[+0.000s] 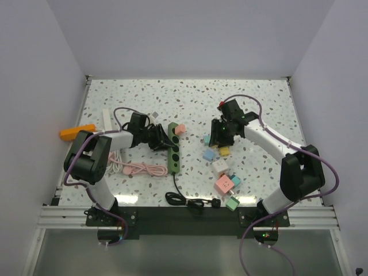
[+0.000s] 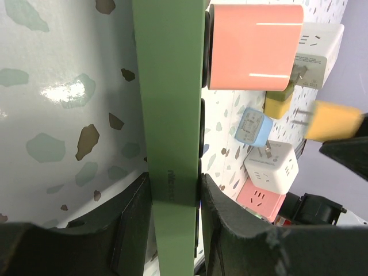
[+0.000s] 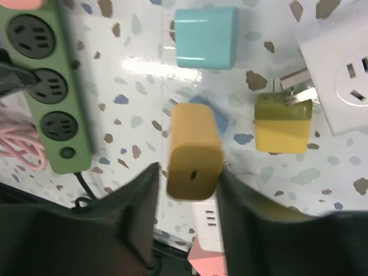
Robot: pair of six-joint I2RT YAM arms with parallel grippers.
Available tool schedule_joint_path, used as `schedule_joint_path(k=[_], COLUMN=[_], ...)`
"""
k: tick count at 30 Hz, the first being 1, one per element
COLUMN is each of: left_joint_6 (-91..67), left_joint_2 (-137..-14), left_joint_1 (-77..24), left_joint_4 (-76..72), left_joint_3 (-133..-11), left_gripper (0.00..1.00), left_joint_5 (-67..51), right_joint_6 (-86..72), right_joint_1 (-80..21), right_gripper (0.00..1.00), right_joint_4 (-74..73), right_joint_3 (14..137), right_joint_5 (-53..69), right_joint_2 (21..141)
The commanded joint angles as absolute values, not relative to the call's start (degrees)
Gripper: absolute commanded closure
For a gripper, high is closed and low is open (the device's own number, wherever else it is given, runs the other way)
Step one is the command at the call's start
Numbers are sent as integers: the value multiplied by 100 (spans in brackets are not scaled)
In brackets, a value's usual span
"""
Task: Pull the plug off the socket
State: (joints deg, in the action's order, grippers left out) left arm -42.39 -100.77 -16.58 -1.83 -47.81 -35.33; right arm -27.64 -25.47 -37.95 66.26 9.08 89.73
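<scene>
The right gripper [image 3: 190, 183] is opening and has let go of the ochre plug, which is dropping to the counter [image 3: 126, 86]. The prongs point away from the gripper, and in the left wrist view they show bare, with nothing around them. I judge this plug already free of the green power strip [image 2: 169, 86], which lies to that gripper's left and apart from it.

The left gripper [image 2: 175, 198] is closed across the strip's narrow width. Further along the strip, ahead of its fingertips, a pink plug [image 2: 256, 46] sits in an outlet.

The ochre plug looks like a small, rigid, light plastic block with smooth, glossy faces that may slip. The broad flat sides at mid-body, away from the metal prongs, are the sound place to hold it. The strip is stiff but probably light. It would likely lift or swing with any pull unless pinned as it is now.
</scene>
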Motion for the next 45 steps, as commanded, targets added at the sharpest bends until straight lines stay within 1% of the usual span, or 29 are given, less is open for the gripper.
schedule_joint_path(k=[1, 2, 4, 5, 7, 11, 15, 22, 26, 27, 30, 31, 34, 35, 37, 38, 39, 40, 41, 42, 43, 44, 45], left_joint_6=[-3806, -3797, -3797, -3788, -3779, -3779, -3797, -3806, -3806, -3806, -3806, -3823, -3814, -3797, -3788, -3797, -3797, -3788, -3805, -3823, -3841, -3850, -3850], left_joint_2=[-10090, -10099, -10107, -10116, -10116, -10151, -10178, -10143, -10125, -10125, -10143, -10160, -10213, -10222, -10230, -10239, -10248, -10274, -10301, -10327, -10388, -10432, -10485], left_joint_1=[-1608, -1608, -1608, -1608, -1600, -1643, -1687, -1714, -1740, -1740, -1767, -1767, -1793, -1802, -1810, -1811, -1811, -1811, -1811, -1811, -1811, -1811, -1819], left_joint_4=[281, 281, 281, 273, 273, 237, 255, 351, 369, 369, 360, 352, 352, 352, 343, 325, 290, 264, 238, 150, 106, 88, 88], left_joint_3=[-4746, -4746, -4755, -4755, -4746, -4772, -4851, -4940, -4939, -4939, -4957, -4966, -5018, -5036, -5089, -5124, -5141, -5176, -5229, -5256, -5317, -5361, -5396], left_gripper=[100, 100, 100, 100, 100, 100, 100, 100, 100, 100, 100, 100, 100, 100, 100, 100, 100, 100, 96, 87, 72, 67, 59], left_joint_5=[-2672, -2681, -2689, -2707, -2716, -2760, -2786, -2760, -2760, -2760, -2760, -2751, -2786, -2786, -2795, -2804, -2795, -2804, -2804, -2821, -2830, -2839, -2848], right_joint_6=[-2593, -2567, -2523, -2522, -2496, -2619, -2830, -3023, -3155, -3173, -3243, -3269, -3296, -3305, -3305, -3296, -3287, -3287, -3296, -3313, -3331, -3357, -3392], right_joint_1=[-2549, -2549, -2549, -2549, -2549, -2558, -2689, -2962, -3050, -3067, -3138, -3146, -3155, -3155, -3155, -3155, -3155, -3155, -3155, -3164, -3155, -3155, -3164], right_gripper=[47, 40, 21, 17, 13, 13, 13, 13, 15, 17, 27, 38, 55, 69, 79, 92, 97, 100, 100, 100, 100, 100, 100], right_joint_4=[-4078, -4078, -4069, -4061, -3973, -3552, -2885, -2558, -2470, -2444, -2461, -2461, -2400, -2399, -2391, -2417, -2426, -2400, -2365, -2286, -2259, -2224, -2189], right_joint_3=[6583, 6609, 6679, 6784, 6925, 7355, 7795, 8815, 9271, 9342, 9615, 9667, 9782, 9808, 9817, 9809, 9782, 9721, 9573, 9502, 9379, 9326, 9273], right_joint_5=[666, 790, 1062, 1142, 1239, 1826, 2109, 2004, 1951, 1951, 1960, 1977, 2004, 2013, 2109, 2153, 2232, 2276, 2320, 2425, 2469, 2513, 2548], right_joint_2=[8930, 8938, 8921, 8869, 8851, 9095, 9893, 11230, 11705, 11803, 12155, 12234, 12454, 12480, 12542, 12542, 12516, 12437, 12367, 12297, 12200, 12147, 12094])
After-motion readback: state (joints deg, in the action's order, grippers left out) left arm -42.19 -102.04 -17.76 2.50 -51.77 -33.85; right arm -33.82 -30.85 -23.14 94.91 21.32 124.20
